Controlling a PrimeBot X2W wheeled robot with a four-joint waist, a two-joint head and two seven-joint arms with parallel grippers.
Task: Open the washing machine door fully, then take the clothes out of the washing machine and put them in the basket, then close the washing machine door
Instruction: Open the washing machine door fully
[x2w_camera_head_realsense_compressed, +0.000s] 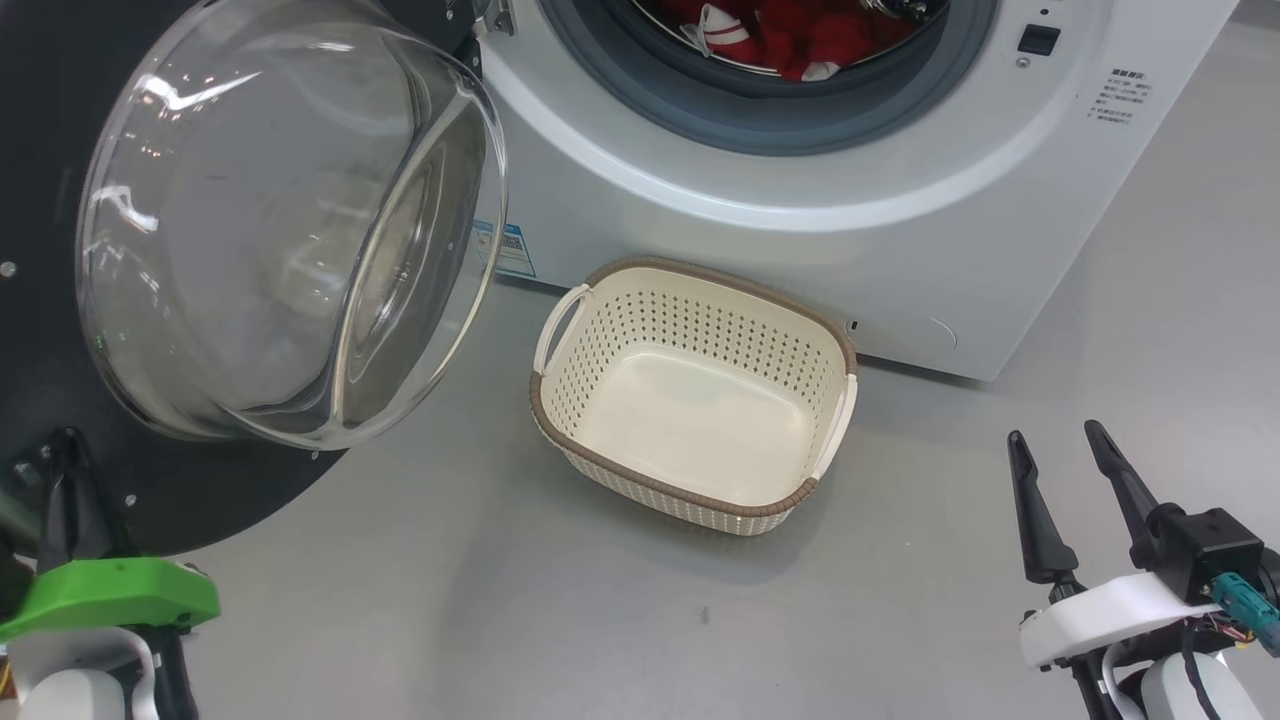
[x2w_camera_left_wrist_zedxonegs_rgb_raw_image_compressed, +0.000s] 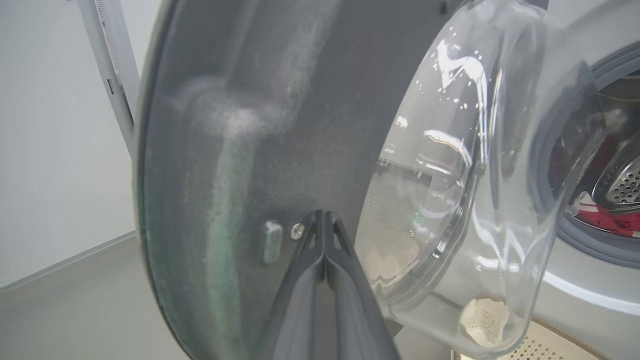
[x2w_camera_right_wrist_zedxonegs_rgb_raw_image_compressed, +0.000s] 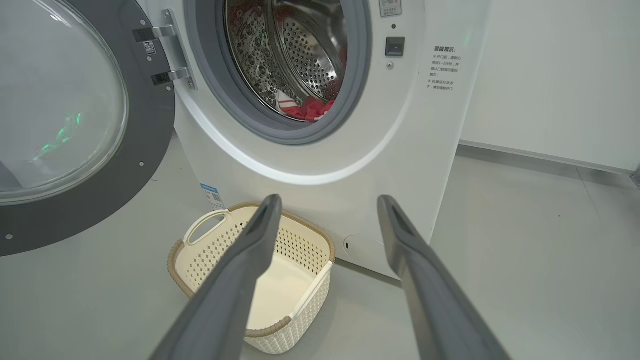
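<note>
Both empty: left gripper (x2w_camera_left_wrist_zedxonegs_rgb_raw_image_compressed: 323, 215) clenched by the washing machine door (x2w_camera_left_wrist_zedxonegs_rgb_raw_image_compressed: 300, 125), right gripper (x2w_camera_head_realsense_compressed: 1053, 432) spread wide.

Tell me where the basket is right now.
In the head view the basket sits on the floor at centre, before the washing machine, right of its open door.

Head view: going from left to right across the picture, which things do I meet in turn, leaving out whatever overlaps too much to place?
washing machine door, swung open → basket, on the floor in front of the machine → right end effector, open
</note>
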